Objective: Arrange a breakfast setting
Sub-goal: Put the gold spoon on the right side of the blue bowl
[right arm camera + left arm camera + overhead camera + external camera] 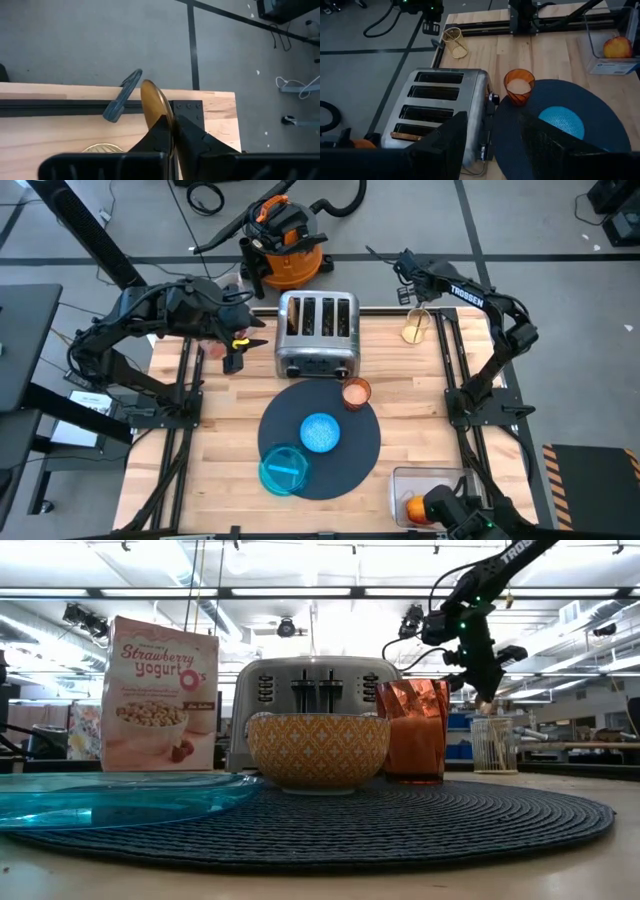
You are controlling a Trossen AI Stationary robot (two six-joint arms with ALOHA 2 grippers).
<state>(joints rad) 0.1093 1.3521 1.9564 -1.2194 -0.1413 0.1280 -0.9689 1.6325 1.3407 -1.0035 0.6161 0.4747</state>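
The round dark slate-blue mat [345, 455] lies at the table's middle. The small blue bowl [320, 432] stands on it, and the blue plate [284, 470] rests on its near left edge. The copper cup [356, 393] stands on the mat's far right edge. A slice of toast [407, 136] sits in a toaster slot. The red apple [415, 508] lies in a clear tub. My right gripper [173, 127] is shut on the gold spoon [152, 100], above a gold wire holder [415, 328] at the far right. My left gripper [492, 125] is open and empty, left of the toaster. My right gripper pinches the gold spoon between its two fingers [162, 132], just behind the spoon's bowl [154, 102]. The bowl sticks out past the fingertips, along the fingers. The handle is hidden by the fingers. The gripper slants down from above, and the spoon is clear of the table.
The steel four-slot toaster [317, 332] stands behind the mat. The pink-and-white cereal box [160, 695] stands left of it, by my left arm. The clear tub [435, 485] sits at the near right corner. Black rails [455, 370] run along both table sides.
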